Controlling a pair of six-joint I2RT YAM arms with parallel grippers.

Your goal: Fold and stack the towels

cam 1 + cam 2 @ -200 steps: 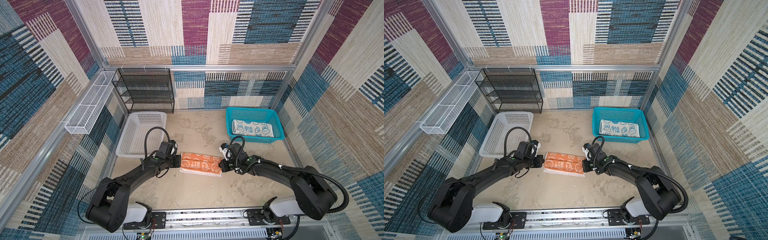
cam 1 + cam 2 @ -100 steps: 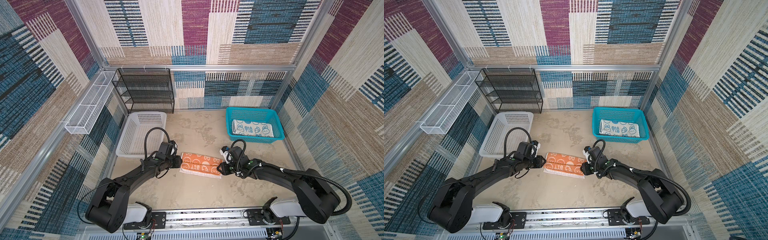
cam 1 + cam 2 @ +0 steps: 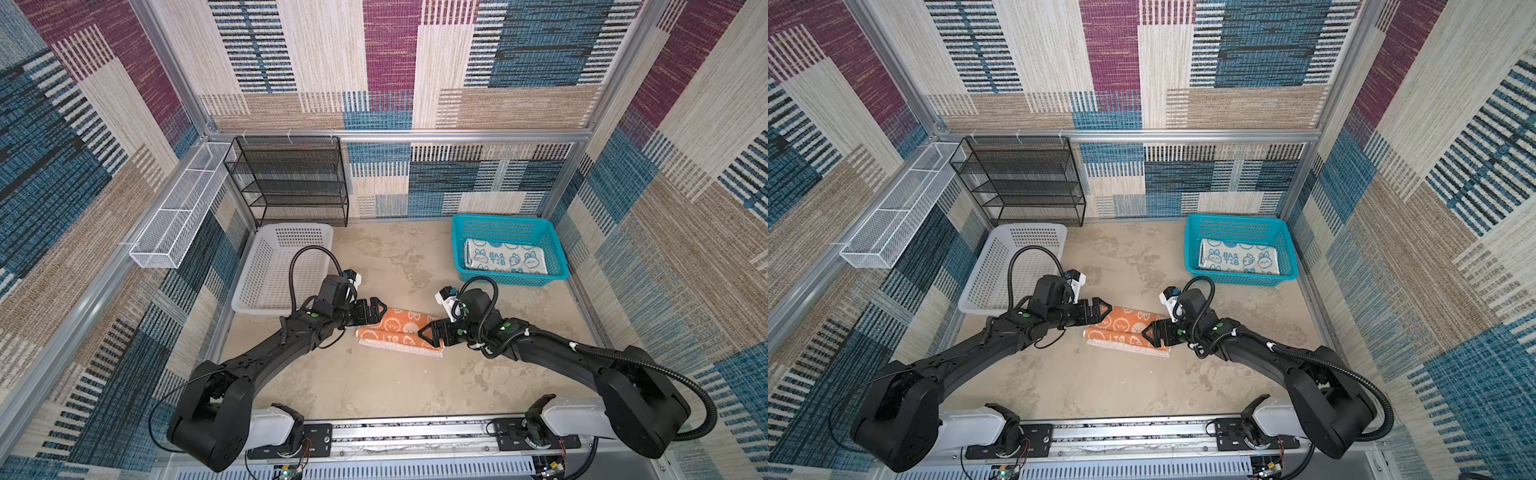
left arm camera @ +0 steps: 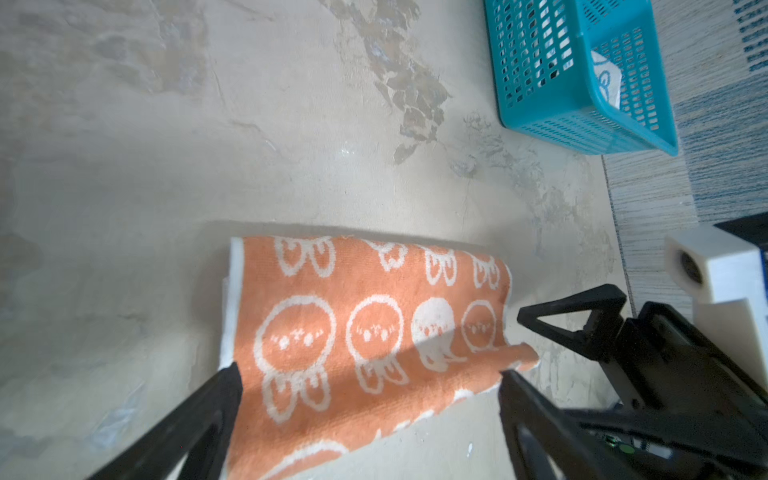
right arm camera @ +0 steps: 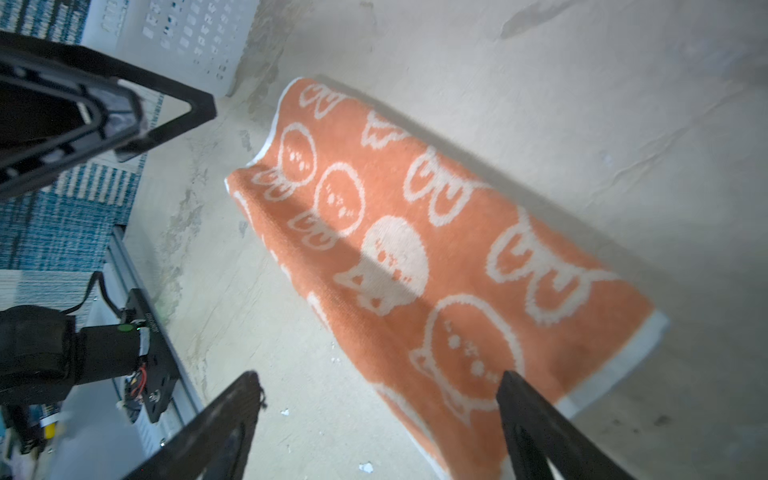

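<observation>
Table: pale work surface across the lower centre in both top views; judged the folding area.
White basket: left of centre, nothing seen in it; likely the emptied source bin.
Teal basket: right of centre, probably where the stack goes.
Orange towel: centre of frame, folded lengthwise into a strip and lying flat between both grippers; it looks ready for another fold.
Rabbit towel: folded flat inside the teal basket, seemingly already stacked.
Left gripper: at the strip's left end, jaws spread wide, gripping nothing.
Right gripper: at the right end, likewise spread and empty-handed.
</observation>
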